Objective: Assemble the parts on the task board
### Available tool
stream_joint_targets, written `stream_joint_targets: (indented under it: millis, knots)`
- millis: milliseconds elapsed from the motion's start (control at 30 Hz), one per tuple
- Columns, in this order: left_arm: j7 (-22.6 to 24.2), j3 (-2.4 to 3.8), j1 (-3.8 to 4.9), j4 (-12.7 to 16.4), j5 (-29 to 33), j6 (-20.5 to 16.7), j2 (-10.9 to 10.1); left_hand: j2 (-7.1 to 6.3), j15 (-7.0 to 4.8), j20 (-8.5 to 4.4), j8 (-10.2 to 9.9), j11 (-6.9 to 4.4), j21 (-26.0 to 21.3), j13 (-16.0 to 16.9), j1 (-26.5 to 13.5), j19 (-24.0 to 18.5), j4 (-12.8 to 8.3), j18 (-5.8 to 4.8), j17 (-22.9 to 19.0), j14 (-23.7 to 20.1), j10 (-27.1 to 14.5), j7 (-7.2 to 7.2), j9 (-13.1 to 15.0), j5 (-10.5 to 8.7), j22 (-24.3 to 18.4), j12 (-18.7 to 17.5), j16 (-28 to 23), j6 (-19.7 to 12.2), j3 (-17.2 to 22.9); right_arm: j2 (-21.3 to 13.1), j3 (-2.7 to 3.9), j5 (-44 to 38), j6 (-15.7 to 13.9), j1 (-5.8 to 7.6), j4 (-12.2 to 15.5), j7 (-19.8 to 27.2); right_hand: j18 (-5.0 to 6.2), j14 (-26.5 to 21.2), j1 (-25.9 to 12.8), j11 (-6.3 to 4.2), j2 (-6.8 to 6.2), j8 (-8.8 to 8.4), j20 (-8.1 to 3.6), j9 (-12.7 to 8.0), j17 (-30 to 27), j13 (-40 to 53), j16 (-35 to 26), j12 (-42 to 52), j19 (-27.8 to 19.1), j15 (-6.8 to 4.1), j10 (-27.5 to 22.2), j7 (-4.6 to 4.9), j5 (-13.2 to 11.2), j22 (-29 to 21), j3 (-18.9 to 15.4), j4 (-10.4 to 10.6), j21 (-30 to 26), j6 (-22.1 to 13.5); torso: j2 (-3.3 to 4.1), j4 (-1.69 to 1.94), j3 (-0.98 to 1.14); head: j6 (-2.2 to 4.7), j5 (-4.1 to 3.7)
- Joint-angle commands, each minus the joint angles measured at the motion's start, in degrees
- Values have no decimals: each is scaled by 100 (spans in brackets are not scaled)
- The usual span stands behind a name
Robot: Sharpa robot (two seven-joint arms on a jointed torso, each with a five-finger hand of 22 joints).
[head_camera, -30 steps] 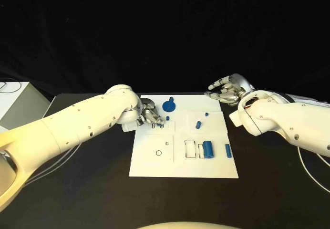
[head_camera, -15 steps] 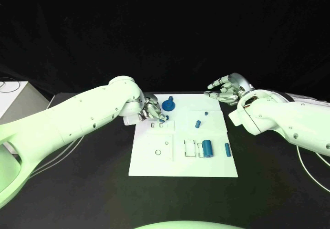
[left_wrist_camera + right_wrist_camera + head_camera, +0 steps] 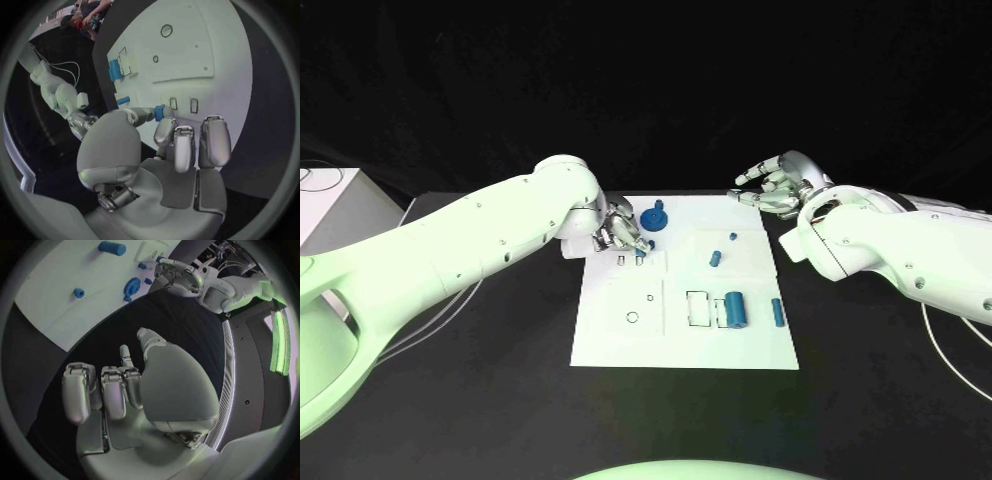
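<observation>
- Black matte table [image 3: 473, 400] with the white flat task board [image 3: 687, 340] sitting in the middle of the head view, black backdrop behind it.
- Left hand [image 3: 617, 236] is at the board's upper left corner, silver fingers curled, pinching a small blue peg [image 3: 159, 112] between thumb and a fingertip, right over two little rectangular slots [image 3: 184, 104].
- Round blue disc part [image 3: 656, 221] with a stub on top sits just beside that hand.
- Chunky blue cylinder [image 3: 734, 311] lies lower right on the board, thin blue bar [image 3: 777, 314] next to it, and a small peg [image 3: 715, 260] above them.
- Right hand [image 3: 773, 190] hangs off the board's upper right corner, fingers loosely curled and apart, holding nothing.
</observation>
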Motion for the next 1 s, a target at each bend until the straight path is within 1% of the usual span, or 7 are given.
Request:
stream_joint_targets:
  millis: [33,267,300,633,767,900,1000]
  knots:
    - [-11,-19,10,-25,-59,179,38,35,-34,-16,17,-15,25,2,45,9,-1025,-50,1508,606,39,-371,868,37,3,23,21,415,994,6,2,-63,76,-3,4,15,-18,597,-35,6,9,17,22,-9,1509,1328,35,-13,336,31,392,-2,20,770,38,7,-20,-26,7,-9,-2,-14,8]
    - [-10,-59,9,-45,-92,151,63,35,-34,-16,17,-15,25,2,45,9,-1025,-50,1508,606,39,-371,868,37,3,23,21,415,994,2,2,-64,75,-3,10,15,-18,597,-35,6,9,17,22,-9,1509,1328,35,-13,336,31,392,-2,20,770,38,7,-20,-26,1,3,0,-28,-5]
    - [-9,-63,9,-43,-108,139,65,35,-34,-16,17,-15,25,2,45,9,-1025,-50,1508,606,39,-371,868,37,3,23,21,415,994,2,2,-64,74,-3,11,15,-18,597,-35,6,9,17,22,-9,1509,1328,35,-13,336,31,392,-2,20,770,38,7,-20,-26,2,6,-5,-29,-6]
    - [-3,-78,5,18,-284,121,60,37,-34,-17,14,-15,27,8,44,11,-1030,-51,1508,606,42,-370,868,44,8,25,21,416,995,-1,2,-65,78,-3,16,16,-18,597,-35,6,9,17,22,-9,1509,1328,35,-13,336,31,392,-2,20,770,38,7,-20,-26,-1,-1,3,-49,9]
    - [-4,-84,4,34,-308,138,50,37,-34,-17,14,-15,27,8,44,11,-1030,-51,1508,606,42,-370,868,44,8,25,21,416,995,-3,2,-65,80,-3,17,15,-18,597,-35,6,9,17,22,-9,1509,1328,35,-13,336,31,392,-2,20,770,38,7,-20,-26,-2,0,-1,-58,9]
    - [-4,-92,3,37,-351,133,37,37,-34,-17,14,-15,27,8,44,11,-1030,-51,1508,606,42,-370,868,44,8,25,21,416,995,-5,2,-65,82,-3,18,15,-18,597,-35,6,9,17,22,-9,1509,1328,35,-13,336,31,392,-2,20,770,38,7,-20,-26,-2,3,3,-62,10]
    - [-4,-98,2,31,-369,130,33,37,-34,-17,14,-15,27,8,44,11,-1030,-51,1508,606,42,-370,868,44,8,25,21,416,995,-7,2,-65,84,-3,19,14,-18,597,-35,6,9,17,22,-9,1509,1328,35,-13,336,31,392,-2,20,770,38,7,-20,-26,-3,1,1,-64,9]
